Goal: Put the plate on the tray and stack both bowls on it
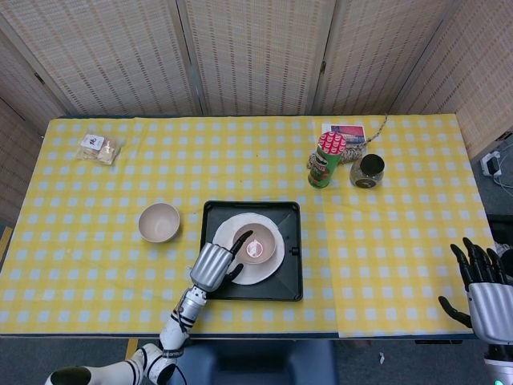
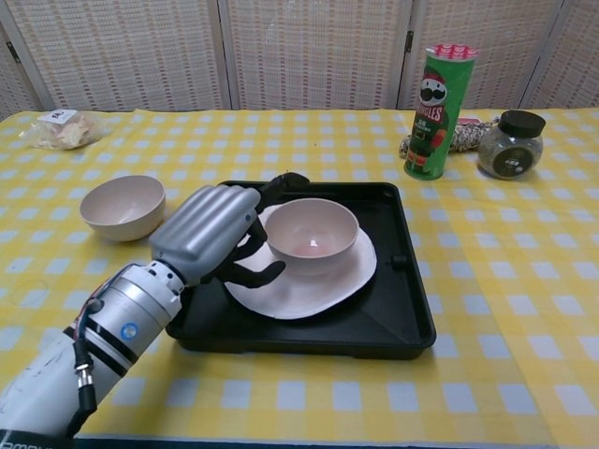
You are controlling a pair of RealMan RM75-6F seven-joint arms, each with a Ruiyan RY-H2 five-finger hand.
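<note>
The table (image 1: 401,241), under a yellow checked cloth, carries everything. On it, directly beneath and just ahead of the left hand (image 2: 208,234), lies the black tray (image 2: 412,318), and on the tray the white plate (image 2: 309,295) lies flat. One pinkish bowl (image 2: 314,234) stands upright on the plate, just to the right of the left hand. That hand hangs over the tray's left part with its fingers (image 2: 281,182) loosened and apart: one reaches up by the bowl's rim, others curl below at its side. Whether any of them touches the bowl cannot be told, but the bowl rests on the plate on its own. The second bowl (image 1: 159,222) stands upright on the cloth to the left of the left hand, off the tray and well apart from it.

Beyond the tray, far to the right of the left hand, a green crisp tube (image 2: 432,110) stands upright beside a dark-lidded jar (image 2: 510,143).

The right hand (image 1: 483,293) shows at the table's near right edge, fingers spread and holding nothing.
</note>
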